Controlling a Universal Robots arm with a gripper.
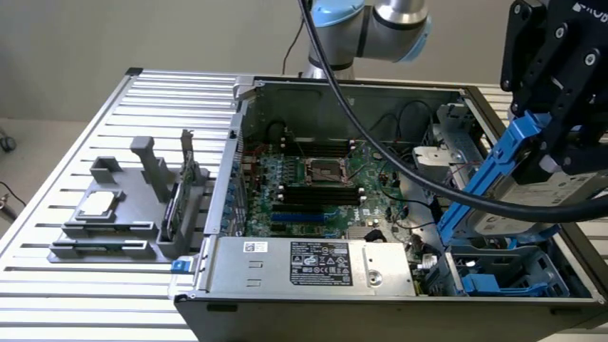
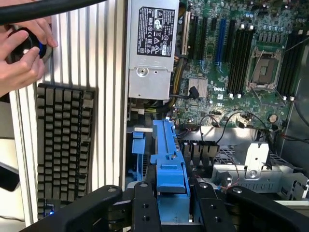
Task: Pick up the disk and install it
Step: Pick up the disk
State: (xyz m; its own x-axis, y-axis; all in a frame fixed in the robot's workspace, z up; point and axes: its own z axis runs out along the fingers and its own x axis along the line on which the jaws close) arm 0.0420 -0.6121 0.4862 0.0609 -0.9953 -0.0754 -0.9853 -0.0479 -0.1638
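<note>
The disk [image 1: 549,194] is a silver-grey drive framed by blue carrier rails. It hangs tilted at the exterior view's right, over the open computer case [image 1: 249,142]. My gripper [image 1: 560,153] is shut on it from above. In the wrist view one blue rail of the disk [image 2: 169,162] runs out from between my black fingers [image 2: 144,209], with my gripper [image 2: 170,205] closed on it. Below the disk lies the drive bay [image 1: 503,274], with a blue plastic part inside.
The case holds a motherboard [image 1: 323,185], a silver power supply [image 1: 314,263] and loose black cables [image 1: 418,182]. A grey holder [image 1: 114,221] with a chip and a card stands at the exterior view's left. A keyboard [image 2: 63,145] and a person's hand [image 2: 21,53] lie beside the case.
</note>
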